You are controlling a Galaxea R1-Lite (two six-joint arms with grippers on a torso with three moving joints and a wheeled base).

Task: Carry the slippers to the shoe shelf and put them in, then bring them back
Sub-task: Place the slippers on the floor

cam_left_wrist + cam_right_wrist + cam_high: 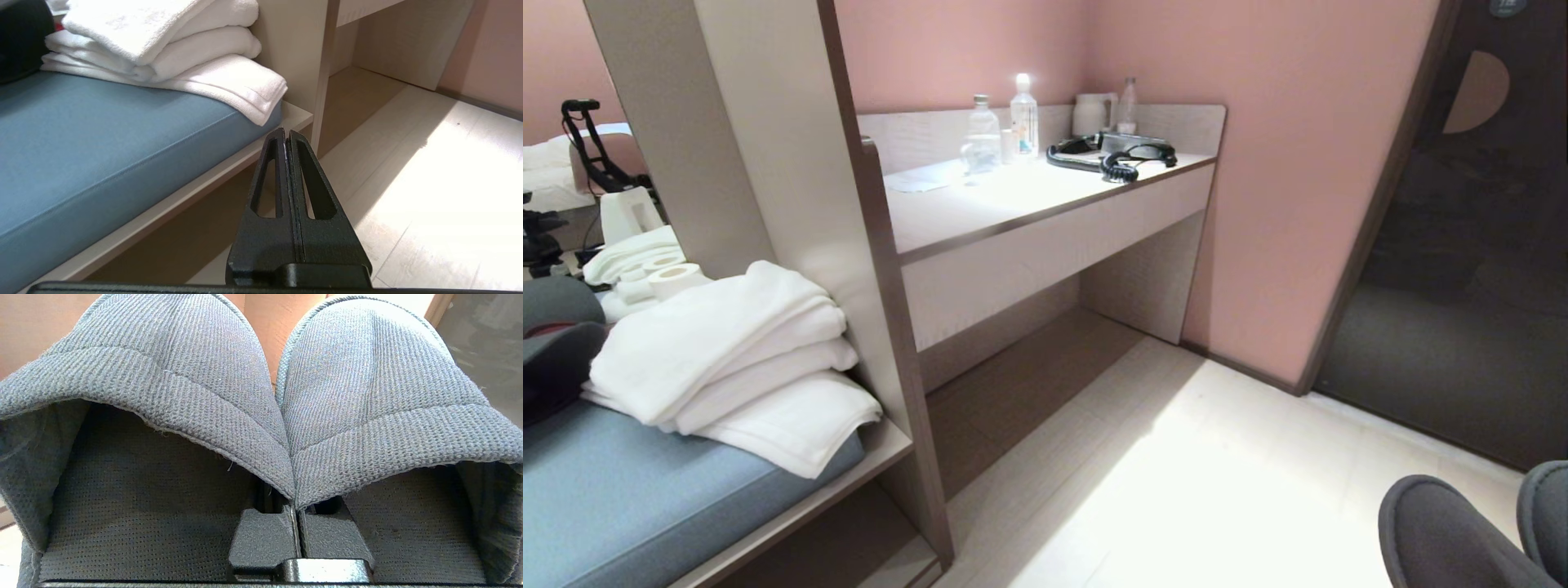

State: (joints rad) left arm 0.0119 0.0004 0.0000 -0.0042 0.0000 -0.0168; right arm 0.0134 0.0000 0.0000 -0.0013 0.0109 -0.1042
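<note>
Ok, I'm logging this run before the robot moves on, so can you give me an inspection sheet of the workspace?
Surface: pale wood-look floor, bare where visible.
Job's things: dark slate-grey cloth slippers, pinched together in the right gripper; shoe shelf not identifiable.
Clutter: folded white towels on blue bench cushion; clear plastic bottles on pale desk counter.
Grippers: left gripper shut, empty, beside the cushion.
Cables: coiled black phone cord.
Surroundings: pink wall.

Slippers (171,388) — coarse woven grey cloth; towels (735,359) — soft white terry.
</note>
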